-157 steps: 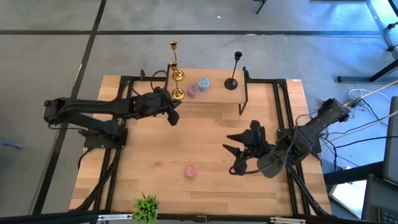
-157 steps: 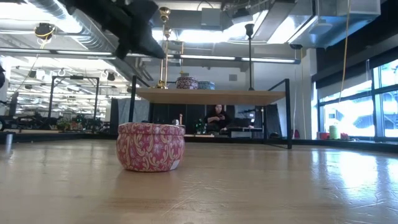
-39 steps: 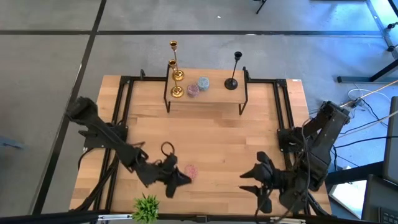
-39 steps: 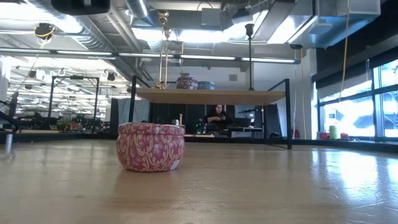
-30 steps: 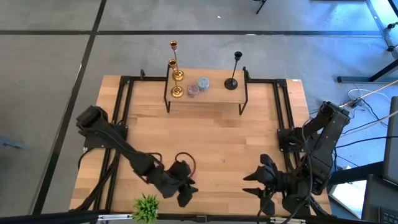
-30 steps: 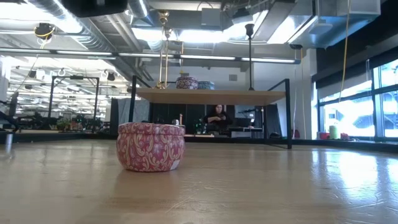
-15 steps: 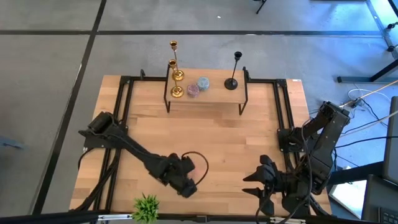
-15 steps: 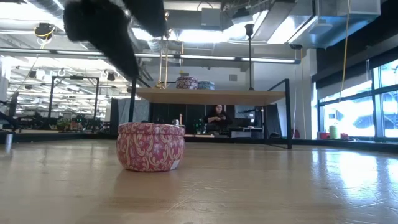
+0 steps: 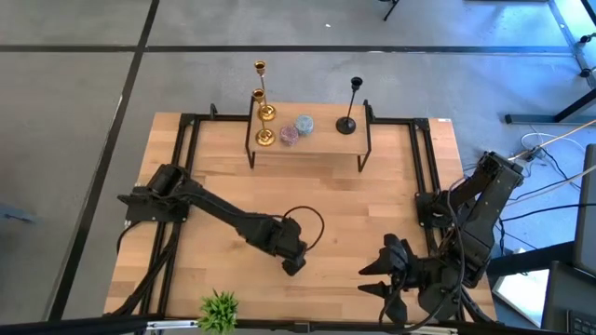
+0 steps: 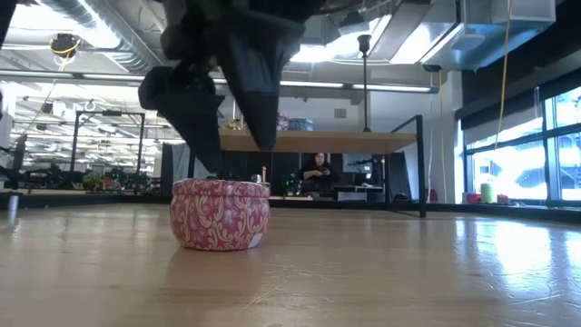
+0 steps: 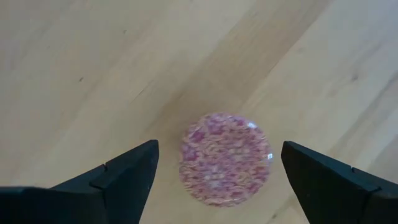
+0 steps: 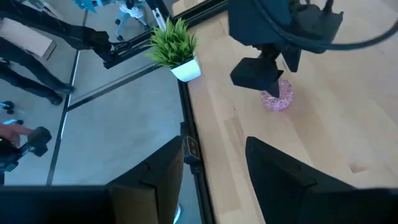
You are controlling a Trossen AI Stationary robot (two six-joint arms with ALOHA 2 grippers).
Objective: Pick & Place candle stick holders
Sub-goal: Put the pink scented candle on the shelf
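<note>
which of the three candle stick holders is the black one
The black candle stick holder, standing alone at the right end of the raised shelf. The two gold candle stick holders stand close together at the left end.

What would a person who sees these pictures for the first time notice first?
The left end effector hangs open directly above a round pink patterned tin near the front middle of the wooden table. Behind it, on a raised wooden shelf, stand two tall shiny gold candle stick holders and one thin black candle stick holder. The right end effector waits at the front right.
</note>
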